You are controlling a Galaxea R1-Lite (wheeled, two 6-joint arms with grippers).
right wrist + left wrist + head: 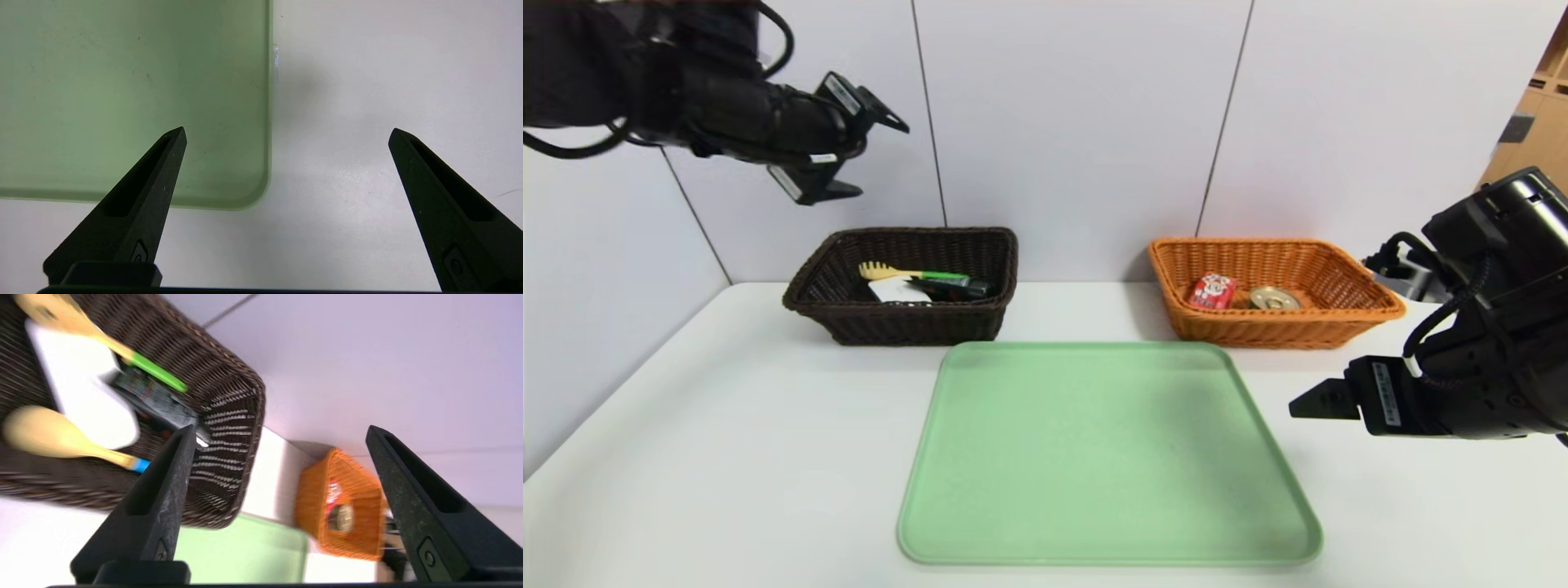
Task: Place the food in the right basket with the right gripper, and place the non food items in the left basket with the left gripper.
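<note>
The dark brown left basket [907, 322] holds the yellow fork with green handle [907, 272], the white case [894, 289] and the dark green tube [952, 285]. In the left wrist view the basket [229, 428] also shows the yellow spoon with blue handle [49, 435]. My left gripper [882, 160] is open and empty, high above the basket's left end; it also shows in its wrist view [280, 428]. The orange-tan right basket [1282, 331] holds the red carton [1213, 291] and the tin [1274, 298]. My right gripper [1307, 406] is open and empty over the table by the tray's right edge.
A light green tray [1107, 457] lies in the middle of the white table in front of both baskets, with nothing on it. Its corner shows in the right wrist view [122, 81]. A white wall stands right behind the baskets.
</note>
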